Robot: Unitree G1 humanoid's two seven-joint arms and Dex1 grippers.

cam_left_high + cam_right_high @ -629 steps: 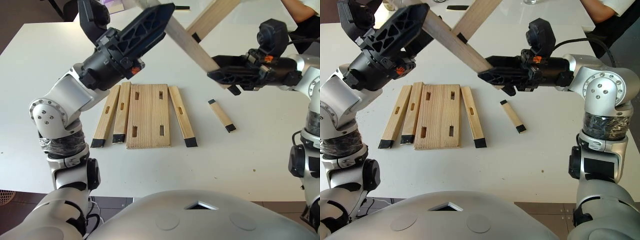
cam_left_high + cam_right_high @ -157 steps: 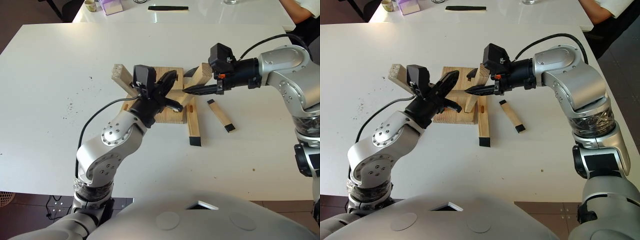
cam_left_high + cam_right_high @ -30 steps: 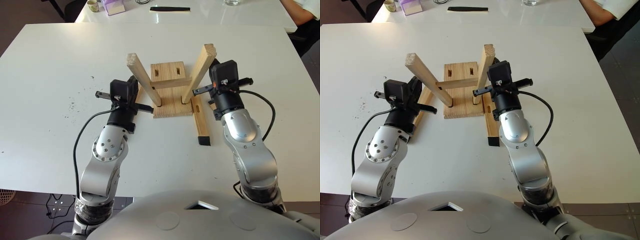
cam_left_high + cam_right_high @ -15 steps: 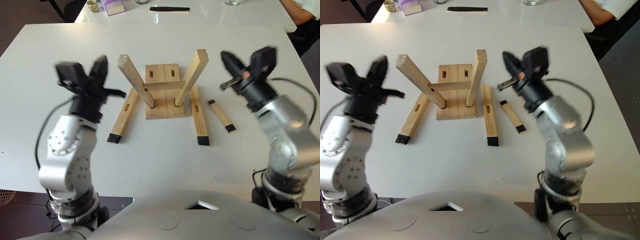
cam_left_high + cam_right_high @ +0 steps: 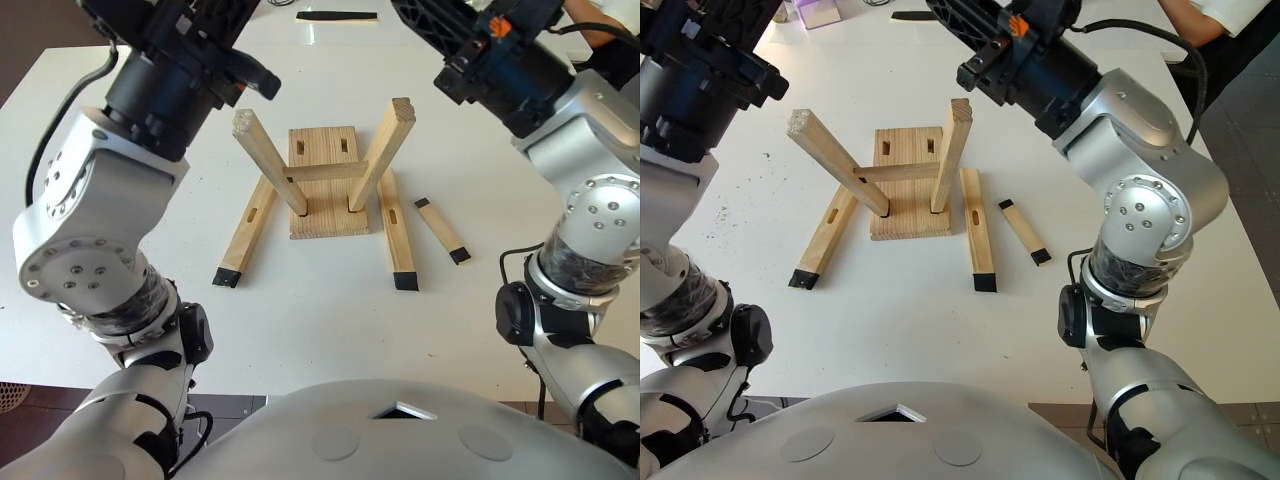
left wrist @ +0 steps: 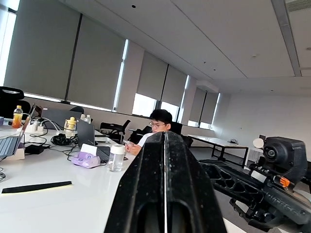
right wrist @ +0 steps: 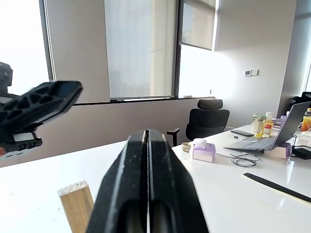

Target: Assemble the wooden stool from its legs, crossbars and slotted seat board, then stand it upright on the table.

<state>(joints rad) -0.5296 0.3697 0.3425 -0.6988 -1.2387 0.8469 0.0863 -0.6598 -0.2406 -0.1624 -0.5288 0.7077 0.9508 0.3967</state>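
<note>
Left eye view: upturned, partly assembled stool [image 5: 325, 172] on white table [image 5: 330, 320].

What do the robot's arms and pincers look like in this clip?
The left arm and right arm have silver-grey rounded joint shells and black wrists. The left pincer and right pincer are black, tapering and lattice-ribbed. A black cable loops off each arm. An orange mark sits by the right wrist.

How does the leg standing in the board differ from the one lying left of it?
The plugged-in leg rises tilted from the seat board; the loose leg lies flat on the table. The plugged-in leg carries a crossbar; the loose leg's slot is empty. Both are pale wood.
</note>
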